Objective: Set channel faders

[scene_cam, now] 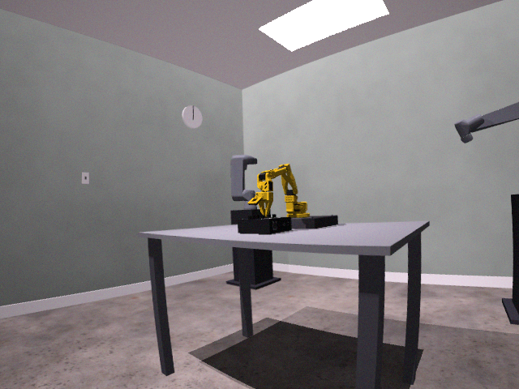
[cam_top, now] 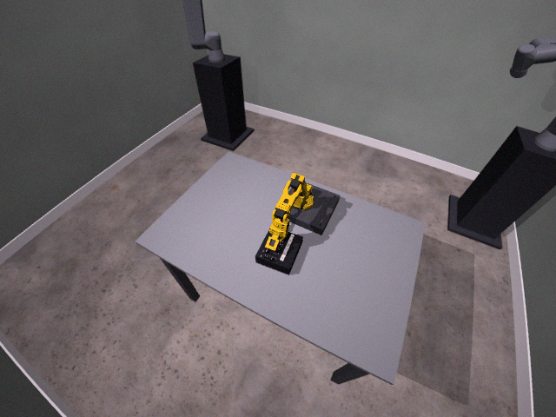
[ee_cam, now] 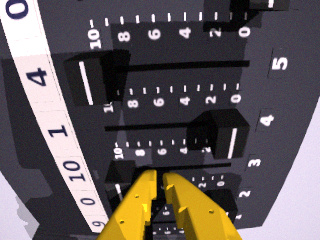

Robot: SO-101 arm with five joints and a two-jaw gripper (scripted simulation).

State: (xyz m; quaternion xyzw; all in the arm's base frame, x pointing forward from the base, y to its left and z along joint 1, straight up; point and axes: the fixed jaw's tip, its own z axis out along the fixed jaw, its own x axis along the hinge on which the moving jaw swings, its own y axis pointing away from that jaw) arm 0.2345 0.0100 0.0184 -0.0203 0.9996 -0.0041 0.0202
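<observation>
The black lighting desk (cam_top: 279, 254) lies on the grey table in front of the yellow arm; it also shows in the exterior view (scene_cam: 263, 224). In the wrist view a white tape strip (ee_cam: 47, 94) reads 0, 4, 1, 10 from the top. The channel 5 cap (ee_cam: 90, 80) sits near 10. The channel 4 cap (ee_cam: 220, 135) sits near 1. The channel 3 cap (ee_cam: 120, 175) sits near 10. My gripper (ee_cam: 160, 179) is shut and empty, its tips just right of the channel 3 cap, low over the desk (cam_top: 278, 246).
The arm's dark base plate (cam_top: 316, 210) lies behind the desk. Two black pedestals with grey arms stand off the table, at the back left (cam_top: 221, 96) and at the right (cam_top: 507, 197). The lowest faders are hidden behind my fingers.
</observation>
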